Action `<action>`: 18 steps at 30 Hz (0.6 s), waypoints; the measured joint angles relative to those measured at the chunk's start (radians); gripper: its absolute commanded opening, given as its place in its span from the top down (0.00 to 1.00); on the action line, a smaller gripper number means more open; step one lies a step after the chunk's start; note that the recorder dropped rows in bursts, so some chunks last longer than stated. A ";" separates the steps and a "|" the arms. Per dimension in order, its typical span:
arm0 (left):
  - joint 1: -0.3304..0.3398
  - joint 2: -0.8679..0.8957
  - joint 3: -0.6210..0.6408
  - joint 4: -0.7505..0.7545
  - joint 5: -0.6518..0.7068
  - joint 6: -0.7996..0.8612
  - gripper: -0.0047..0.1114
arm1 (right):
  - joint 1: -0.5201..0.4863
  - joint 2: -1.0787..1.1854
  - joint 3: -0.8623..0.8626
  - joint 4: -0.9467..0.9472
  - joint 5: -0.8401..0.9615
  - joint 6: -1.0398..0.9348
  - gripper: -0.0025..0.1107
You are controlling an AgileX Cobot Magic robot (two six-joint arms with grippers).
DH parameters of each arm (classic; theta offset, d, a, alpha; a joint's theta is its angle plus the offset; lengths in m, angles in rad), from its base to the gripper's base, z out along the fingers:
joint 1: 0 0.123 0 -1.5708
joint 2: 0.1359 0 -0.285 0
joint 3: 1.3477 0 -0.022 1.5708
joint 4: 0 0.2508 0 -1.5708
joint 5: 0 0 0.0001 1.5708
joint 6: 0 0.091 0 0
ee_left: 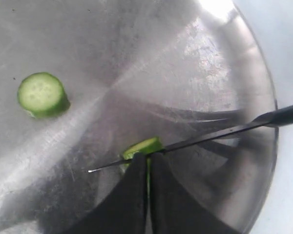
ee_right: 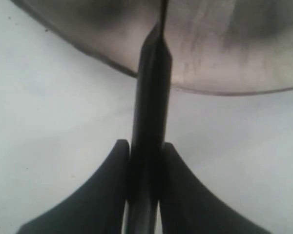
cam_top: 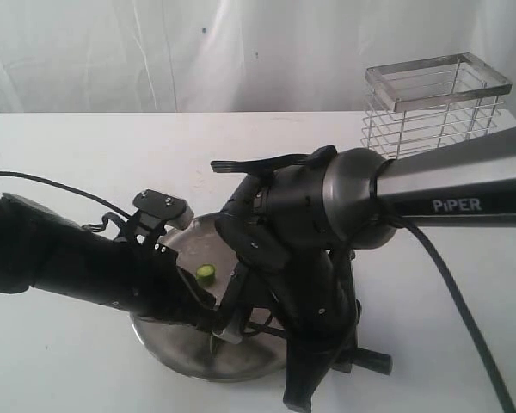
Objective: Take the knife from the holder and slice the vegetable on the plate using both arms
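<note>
Exterior view: the holder stands at the far right of the table, well apart from the plate. Both arms meet over the plate, where a cut slice lies.

Left wrist view: the left gripper is closing just beside the vegetable, which sits on the plate. The knife blade lies across the vegetable's top, just ahead of the fingertips. The slice lies apart.

Right wrist view: the right gripper clamps the knife by its black handle, its blade reaching over the plate rim.
</note>
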 measured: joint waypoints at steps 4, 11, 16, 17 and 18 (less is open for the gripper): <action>0.115 -0.004 0.000 0.035 0.172 -0.018 0.96 | 0.000 0.000 0.000 0.000 0.000 0.000 0.98; 0.346 0.056 -0.005 -0.019 0.610 0.033 0.96 | 0.000 0.000 0.000 0.000 0.000 0.000 0.98; 0.274 0.171 -0.005 -0.083 0.614 0.096 0.96 | 0.000 0.000 0.000 0.000 0.000 0.000 0.98; 0.263 0.176 -0.005 -0.094 0.614 0.106 0.96 | 0.000 0.000 0.000 0.000 0.000 0.000 0.98; 0.243 0.181 -0.005 -0.118 0.600 0.121 0.96 | 0.000 0.000 0.000 0.000 0.000 0.000 0.98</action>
